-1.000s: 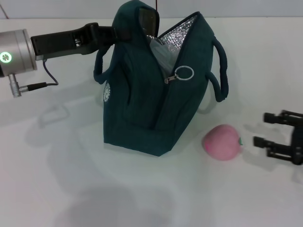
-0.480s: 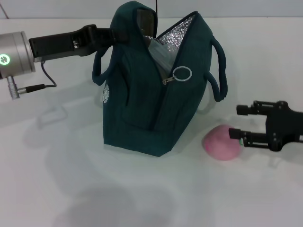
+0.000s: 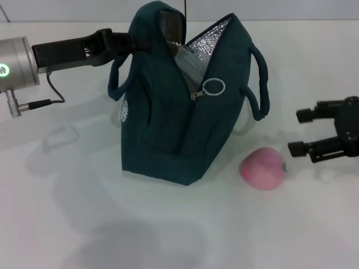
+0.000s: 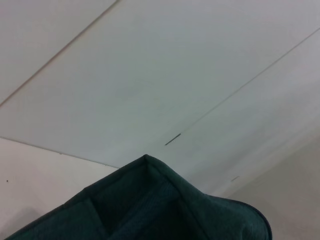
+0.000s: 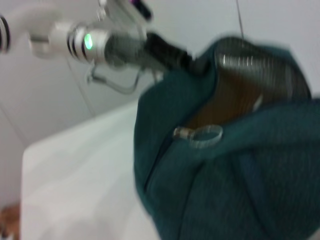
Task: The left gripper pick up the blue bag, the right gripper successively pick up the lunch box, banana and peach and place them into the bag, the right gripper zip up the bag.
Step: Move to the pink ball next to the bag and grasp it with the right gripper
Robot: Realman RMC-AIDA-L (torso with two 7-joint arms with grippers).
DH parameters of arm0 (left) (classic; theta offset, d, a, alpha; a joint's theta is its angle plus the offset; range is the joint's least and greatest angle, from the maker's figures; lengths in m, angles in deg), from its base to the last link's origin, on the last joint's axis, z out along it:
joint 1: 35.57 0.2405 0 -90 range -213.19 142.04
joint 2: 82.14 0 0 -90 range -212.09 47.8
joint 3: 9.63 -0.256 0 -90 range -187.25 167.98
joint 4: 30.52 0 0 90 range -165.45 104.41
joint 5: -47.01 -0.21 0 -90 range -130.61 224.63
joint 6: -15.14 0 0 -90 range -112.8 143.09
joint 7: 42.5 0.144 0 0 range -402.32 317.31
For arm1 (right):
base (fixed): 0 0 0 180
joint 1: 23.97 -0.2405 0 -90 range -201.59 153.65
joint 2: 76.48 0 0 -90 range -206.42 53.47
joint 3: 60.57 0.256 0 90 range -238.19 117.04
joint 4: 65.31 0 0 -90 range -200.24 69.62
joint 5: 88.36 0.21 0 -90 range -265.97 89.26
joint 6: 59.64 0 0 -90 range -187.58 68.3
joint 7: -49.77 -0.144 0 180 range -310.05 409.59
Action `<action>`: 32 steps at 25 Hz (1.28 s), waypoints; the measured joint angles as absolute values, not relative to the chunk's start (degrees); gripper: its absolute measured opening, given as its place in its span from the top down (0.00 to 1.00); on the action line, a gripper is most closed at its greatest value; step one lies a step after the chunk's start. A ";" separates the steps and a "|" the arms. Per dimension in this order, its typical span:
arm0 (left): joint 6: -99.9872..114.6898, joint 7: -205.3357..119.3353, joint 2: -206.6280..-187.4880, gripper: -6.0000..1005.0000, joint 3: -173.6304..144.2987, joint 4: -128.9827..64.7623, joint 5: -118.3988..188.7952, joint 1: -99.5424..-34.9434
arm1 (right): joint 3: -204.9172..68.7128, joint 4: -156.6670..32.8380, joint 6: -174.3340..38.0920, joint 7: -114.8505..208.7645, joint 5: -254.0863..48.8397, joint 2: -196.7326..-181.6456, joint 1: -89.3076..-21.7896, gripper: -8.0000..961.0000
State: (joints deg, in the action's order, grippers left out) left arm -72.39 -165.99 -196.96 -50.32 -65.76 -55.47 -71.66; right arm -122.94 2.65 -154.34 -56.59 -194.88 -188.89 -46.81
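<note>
The blue bag [image 3: 185,112] stands mid-table with its mouth open and foil lining showing. My left gripper [image 3: 133,41] is shut on the bag's top rim at the left side. The bag's rim [image 4: 150,200] fills the lower part of the left wrist view. The pink peach [image 3: 262,168] lies on the table just right of the bag's base. My right gripper [image 3: 301,132] hangs open to the right of the peach, apart from it. A pale plastic shape [image 3: 190,63] shows inside the bag's mouth. The lunch box and banana are otherwise out of view.
The zip's metal pull ring [image 3: 213,87] hangs on the bag's near side, also the ring [image 5: 205,136] in the right wrist view. One loop handle [image 3: 258,84] sticks out toward the right arm. White table [image 3: 84,213] surrounds the bag.
The right gripper came in from the far right until its fingers overlapped the peach in the head view, then drew back to the right and up. The peach has not moved. The bag stays held.
</note>
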 joint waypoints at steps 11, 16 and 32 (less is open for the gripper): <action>-72.32 -166.61 -197.17 0.95 -50.32 -65.77 -55.46 -71.69 | -123.76 19.01 -171.26 -90.63 -220.61 -190.81 -60.99 0.09; -72.27 -166.96 -197.30 0.95 -50.32 -65.76 -55.46 -71.83 | -129.03 18.72 -170.89 -97.30 -230.42 -191.86 -67.00 0.09; -72.21 -166.29 -197.49 0.95 -50.33 -64.55 -55.47 -71.94 | -148.17 7.25 -153.47 -99.48 -232.72 -192.37 -70.36 0.09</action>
